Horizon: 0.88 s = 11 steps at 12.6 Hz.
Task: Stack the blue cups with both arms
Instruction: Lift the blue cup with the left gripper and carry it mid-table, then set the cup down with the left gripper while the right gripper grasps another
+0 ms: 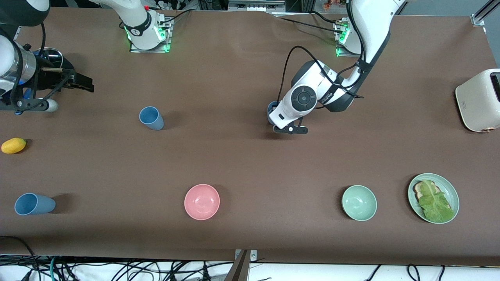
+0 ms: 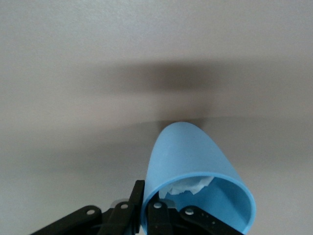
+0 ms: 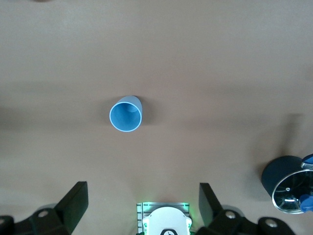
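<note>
My left gripper (image 1: 275, 119) is shut on the rim of a bright blue cup (image 1: 271, 109) near the table's middle, low over the table. In the left wrist view my left gripper (image 2: 148, 196) has one finger outside and one inside the tilted cup (image 2: 190, 156), which holds a white scrap. A second blue cup (image 1: 151, 118) stands toward the right arm's end and shows in the right wrist view (image 3: 125, 113). A third blue cup (image 1: 34, 203) is near the front edge. My right gripper (image 1: 83, 82) is open and empty, up over the right arm's end (image 3: 142, 188).
A pink bowl (image 1: 202, 201), a pale green bowl (image 1: 359, 202) and a plate (image 1: 453, 191) with toast and lettuce line the front. A cream toaster (image 1: 479, 100) stands at the left arm's end. A yellow fruit (image 1: 13, 145) lies at the right arm's end.
</note>
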{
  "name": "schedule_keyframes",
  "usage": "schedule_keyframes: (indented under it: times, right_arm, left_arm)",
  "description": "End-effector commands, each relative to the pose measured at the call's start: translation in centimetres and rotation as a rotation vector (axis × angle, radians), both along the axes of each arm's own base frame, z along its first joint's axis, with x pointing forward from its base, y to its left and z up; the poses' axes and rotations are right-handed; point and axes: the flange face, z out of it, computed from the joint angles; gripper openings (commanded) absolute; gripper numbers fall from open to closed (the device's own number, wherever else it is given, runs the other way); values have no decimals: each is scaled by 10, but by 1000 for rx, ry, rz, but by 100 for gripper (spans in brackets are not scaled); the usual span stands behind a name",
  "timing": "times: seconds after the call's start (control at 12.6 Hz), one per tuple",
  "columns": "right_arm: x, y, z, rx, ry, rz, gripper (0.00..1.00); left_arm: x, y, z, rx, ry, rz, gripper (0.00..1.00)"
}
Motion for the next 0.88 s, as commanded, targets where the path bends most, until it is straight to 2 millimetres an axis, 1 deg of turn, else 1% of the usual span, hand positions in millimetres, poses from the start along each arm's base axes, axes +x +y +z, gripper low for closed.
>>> schedule_keyframes:
  times: [0.0, 0.08, 0.16, 0.32, 0.48, 0.56, 0.64, 0.72, 0.8]
  right_arm:
    - [-2, -2, 2, 4, -5, 12, 100]
    - [-2, -2, 2, 4, -5, 12, 100]
    - [-2, -2, 2, 4, -5, 12, 100]
    - [-2, -2, 1, 4, -4, 11, 100]
    - [-1, 0, -7, 4, 1, 14, 100]
    - [0, 0, -12, 4, -2, 14, 100]
    - [1, 2, -17, 5, -4, 13, 100]
    - [1, 3, -27, 5, -3, 6, 100]
    - [2, 10, -40, 9, -3, 12, 100]
  left_arm:
    - [7, -3, 9, -5, -5, 19, 100]
    - [10, -1, 21, -5, -14, 21, 100]
    - [9, 3, 42, 6, -14, 14, 100]
    - [21, 19, 106, 29, -12, 12, 100]
    - [45, 46, 170, 74, 13, 18, 100]
    - [60, 61, 205, 103, -22, 23, 100]
    - [69, 75, 230, 118, -38, 37, 100]
    - [78, 88, 252, 111, -52, 55, 100]
    - [87, 112, 269, 100, -52, 59, 100]
